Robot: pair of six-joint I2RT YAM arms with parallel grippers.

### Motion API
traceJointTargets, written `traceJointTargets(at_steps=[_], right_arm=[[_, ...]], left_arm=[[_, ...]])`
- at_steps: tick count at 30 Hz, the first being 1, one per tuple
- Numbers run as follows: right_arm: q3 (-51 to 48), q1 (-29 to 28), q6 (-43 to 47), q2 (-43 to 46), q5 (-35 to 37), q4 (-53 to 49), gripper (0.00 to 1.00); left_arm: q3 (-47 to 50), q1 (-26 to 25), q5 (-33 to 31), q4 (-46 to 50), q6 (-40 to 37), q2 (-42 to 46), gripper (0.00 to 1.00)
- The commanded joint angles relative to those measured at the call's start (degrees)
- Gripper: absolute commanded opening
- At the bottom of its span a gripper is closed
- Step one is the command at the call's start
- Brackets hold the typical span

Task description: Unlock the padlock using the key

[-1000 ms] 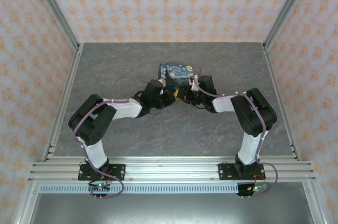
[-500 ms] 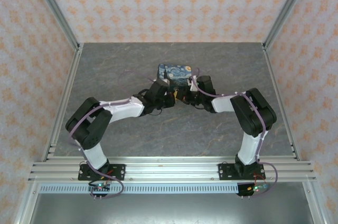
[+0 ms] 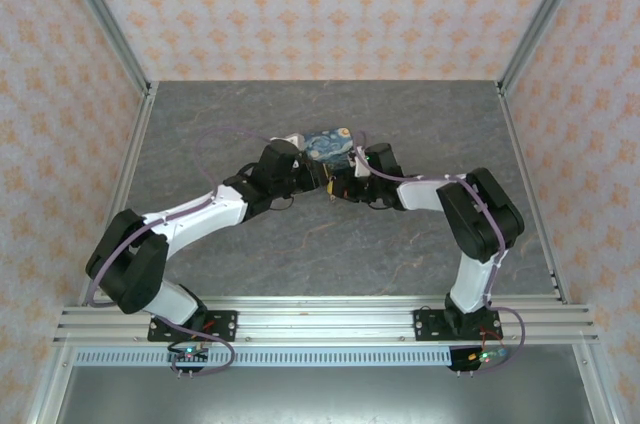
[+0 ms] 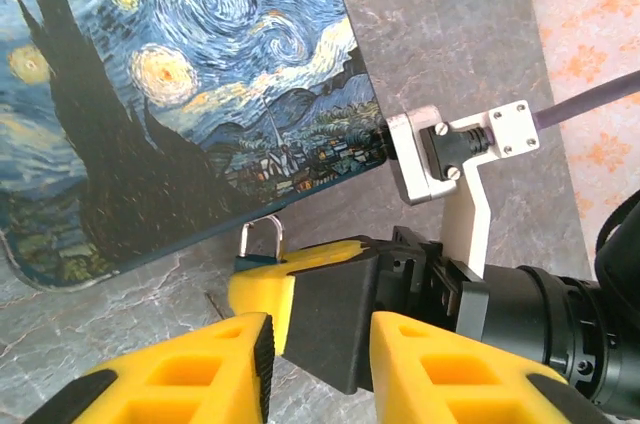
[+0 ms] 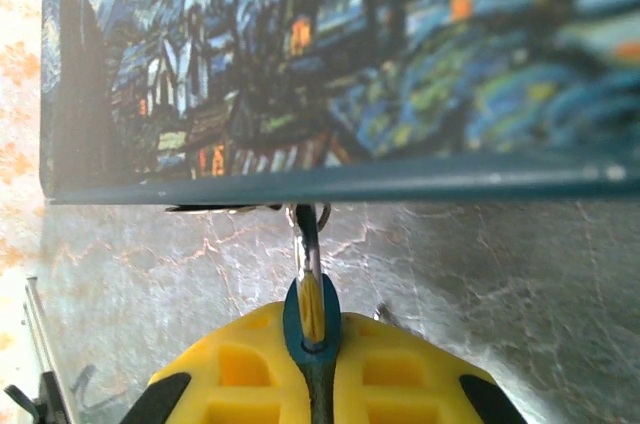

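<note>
The padlock (image 5: 305,329) is a small dark teal body with a silver shackle (image 4: 262,237) hooked at the lower edge of the blue painted box (image 4: 170,94). My right gripper (image 5: 318,354) is shut on the padlock body, its yellow fingers (image 4: 285,279) pressed together round it. My left gripper (image 4: 320,344) is open higher up, with its yellow fingers (image 4: 170,384) either side of the right gripper's black body and touching nothing. From above, both grippers meet at the near edge of the box (image 3: 328,144), the left gripper (image 3: 310,174) beside the right gripper (image 3: 340,182). The key is out of view.
The grey stone-patterned table (image 3: 250,114) stretches round the box. Aluminium frame posts (image 3: 110,34) and patterned walls close in the sides and back. The right wrist's white camera bracket (image 4: 455,149) and purple cable (image 4: 590,104) lie close to the left gripper.
The left arm has stretched out, its elbow dropping toward the near left and its wrist shifting left. The box has turned and slid a little to the left. The right gripper barely moved.
</note>
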State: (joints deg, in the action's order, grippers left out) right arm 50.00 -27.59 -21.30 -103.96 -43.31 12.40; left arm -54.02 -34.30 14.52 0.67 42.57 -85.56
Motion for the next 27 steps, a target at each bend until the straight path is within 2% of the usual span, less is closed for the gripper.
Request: traceJointTargets(at_steps=[1, 2, 5, 10, 14, 20, 27], right_arm=[[-1.95, 1.16, 0.37, 0.16, 2.53, -11.7, 0.22], [-2.24, 1.57, 0.31, 1.02, 1.9, -11.78, 0.28], [-3.6, 2.62, 0.08, 4.86, 1.79, -12.29, 0.36], [-6.81, 3.6, -2.36, 11.01, 4.01, -11.23, 0.37], [-10.84, 3.64, -6.78, 11.95, 4.72, -3.17, 0.38], [-13.37, 2.83, -12.93, 8.02, 4.85, 9.48, 0.39], [-10.8, -0.67, -14.53, 4.2, 7.96, 13.48, 0.39]], left_arm=[[-2.61, 1.11, -0.92, 3.81, 0.41, -0.76, 0.34], [-2.89, 1.28, -1.04, 4.22, 0.29, -1.0, 0.36], [-3.54, 1.99, -1.92, 5.67, -0.4, -1.1, 0.44], [-4.3, 3.71, -3.3, 8.18, -2.42, -1.32, 0.62], [-4.93, 5.7, -2.81, 9.47, -3.44, -2.68, 0.7], [-9.72, 7.69, -2.2, 14.42, -7.51, -6.93, 0.72], [-15.0, 8.55, -3.78, 19.18, -10.13, -11.17, 0.72]])
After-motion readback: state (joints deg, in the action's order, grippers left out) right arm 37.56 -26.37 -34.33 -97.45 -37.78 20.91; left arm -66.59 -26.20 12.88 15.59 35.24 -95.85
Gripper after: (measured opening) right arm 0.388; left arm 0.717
